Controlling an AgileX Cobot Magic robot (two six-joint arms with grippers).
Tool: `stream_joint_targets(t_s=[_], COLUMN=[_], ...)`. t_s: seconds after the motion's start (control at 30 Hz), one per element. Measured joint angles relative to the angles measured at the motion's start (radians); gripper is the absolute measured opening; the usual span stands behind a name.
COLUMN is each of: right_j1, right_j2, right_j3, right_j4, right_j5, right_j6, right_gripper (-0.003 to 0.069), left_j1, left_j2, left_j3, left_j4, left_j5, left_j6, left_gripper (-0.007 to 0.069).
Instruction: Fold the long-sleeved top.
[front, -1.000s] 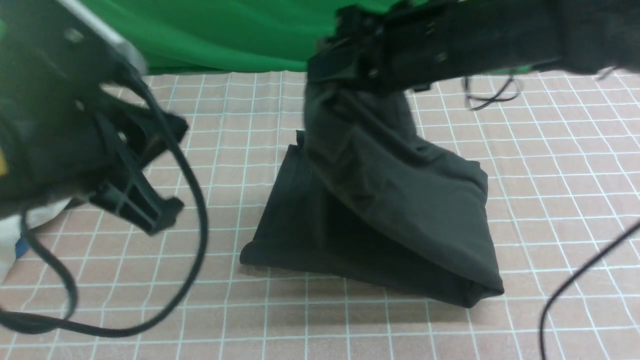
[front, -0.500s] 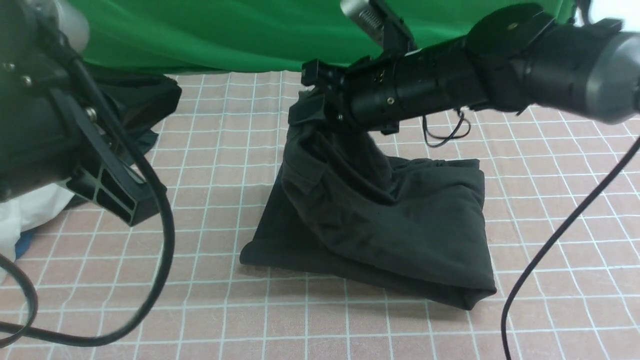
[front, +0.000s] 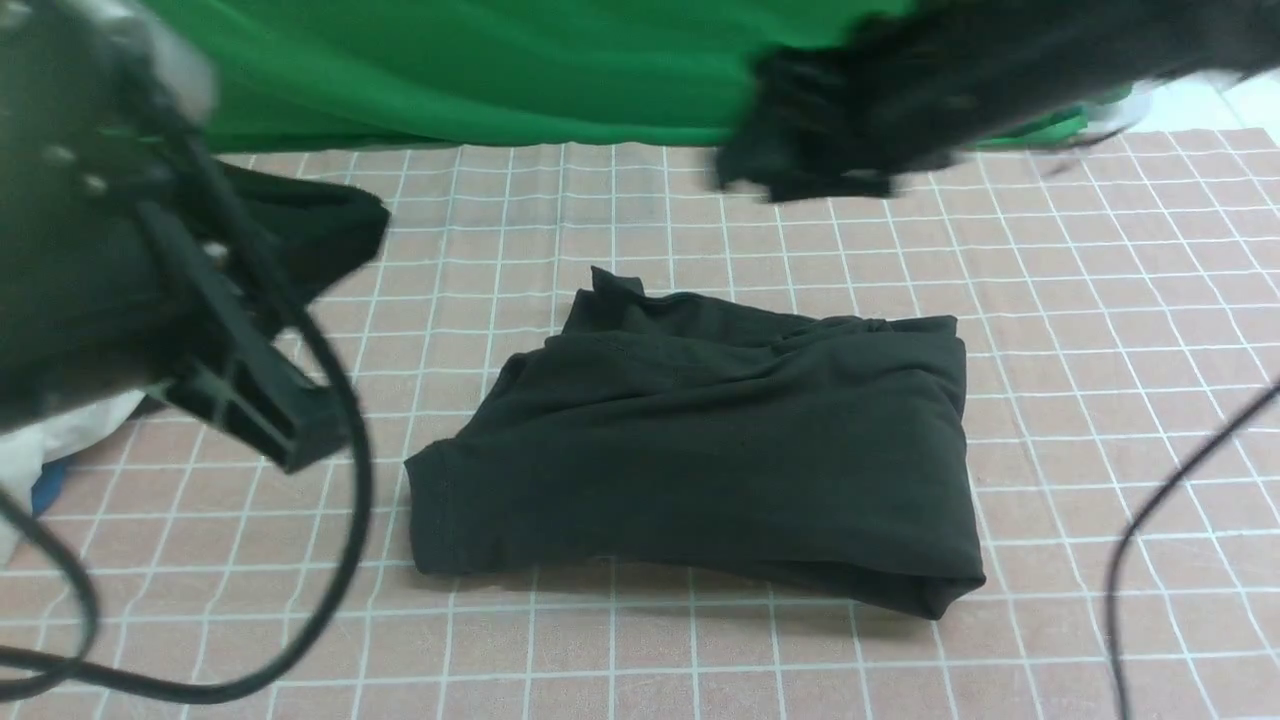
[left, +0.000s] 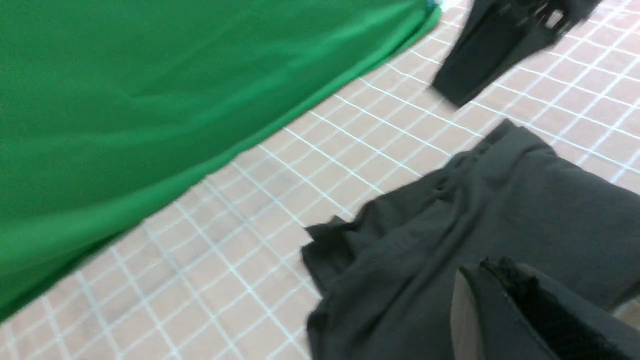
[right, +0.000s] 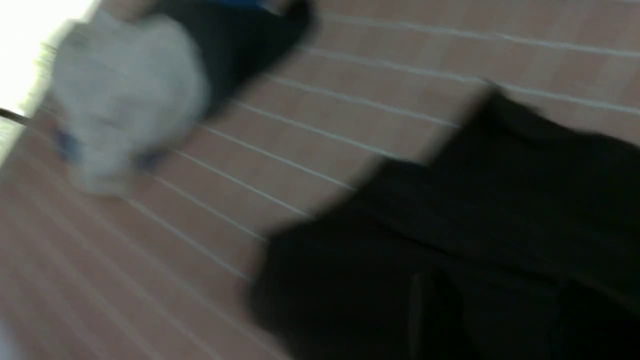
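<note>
The long-sleeved top (front: 720, 450) lies on the checked cloth as a flat black folded bundle, with nothing holding it. My right gripper (front: 790, 170) hangs blurred above the table's far side, clear of the top. In the right wrist view its two dark fingers (right: 433, 312) stand apart over the black fabric (right: 500, 200), so the right gripper (right: 507, 320) is open and empty. My left gripper (front: 300, 430) is near the camera at the left, off the top's left edge. The left wrist view shows the left gripper (left: 492, 267) shut and empty above the top (left: 500, 210).
A white garment (front: 60, 440) and a dark garment (front: 330, 230) lie at the table's left. A green backdrop (front: 500, 70) hangs behind the pink grid tablecloth (front: 1100, 300). Black cables (front: 340, 560) loop at the front left and the right (front: 1150, 520).
The right gripper has let go of the lifted part of the top and pulled away to the right. That part has dropped, so the top now lies flat. The left arm has barely moved.
</note>
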Motion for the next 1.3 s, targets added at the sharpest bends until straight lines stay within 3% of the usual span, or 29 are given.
stream_joint_targets(t_s=[0.07, 0.1, 0.13, 0.2, 0.23, 0.4, 0.47, 0.6, 0.73, 0.77, 0.83, 0.97, 1.17, 1.3], right_j1=[0.0, 0.0, 0.0, -0.012, -0.011, -0.022, -0.029, -0.038, -0.04, -0.04, -0.041, -0.041, -0.041, -0.043], right_j2=[-0.042, -0.045, -0.059, -0.057, -0.057, -0.017, 0.004, 0.016, 0.017, 0.017, 0.017, 0.017, 0.017, 0.017], right_j3=[0.041, 0.041, 0.095, 0.162, 0.168, 0.24, 0.242, 0.243, 0.243, 0.243, 0.243, 0.243, 0.243, 0.243], right_j4=[-0.255, -0.275, -0.403, -0.496, -0.496, -0.524, -0.524, -0.528, -0.528, -0.528, -0.528, -0.528, -0.528, -0.528], right_j5=[0.045, 0.045, 0.052, 0.022, 0.017, -0.092, -0.104, -0.109, -0.144, -0.147, -0.174, -0.198, -0.199, -0.184], right_j6=[0.145, 0.156, 0.256, 0.35, 0.354, 0.396, 0.393, 0.37, 0.358, 0.358, 0.352, 0.351, 0.337, 0.327], right_gripper=[0.0251, 0.0249, 0.0258, 0.0325, 0.0333, 0.0574, 0.0608, 0.0575, 0.0515, 0.0514, 0.051, 0.0508, 0.0507, 0.0507], left_j1=[0.0, 0.0, 0.0, 0.0, 0.0, 0.001, 0.007, 0.05, 0.169, 0.174, 0.224, 0.234, 0.234, 0.235], left_j2=[0.06, 0.067, 0.125, 0.216, 0.233, 0.416, 0.46, 0.481, 0.489, 0.491, 0.515, 0.598, 0.728, 0.816], left_j3=[0.0, 0.0, 0.0, 0.0, 0.0, 0.0, 0.0, 0.0, 0.0, 0.0, 0.0, 0.0, 0.0, 0.0], left_j4=[-0.051, -0.051, -0.086, -0.104, -0.107, -0.077, -0.034, -0.017, -0.06, -0.066, -0.148, -0.22, -0.199, -0.132], left_j5=[0.0, 0.0, 0.0, 0.005, 0.005, 0.033, 0.067, 0.116, 0.15, 0.15, 0.15, 0.085, -0.059, -0.112], left_j6=[0.029, 0.032, 0.047, 0.055, 0.055, 0.016, -0.052, -0.148, -0.2, -0.2, -0.177, -0.075, 0.014, 0.029], left_gripper=[0.0018, 0.0018, 0.0018, 0.0018, 0.0018, 0.002, 0.0037, 0.0101, 0.0291, 0.0301, 0.0426, 0.0563, 0.0589, 0.0517])
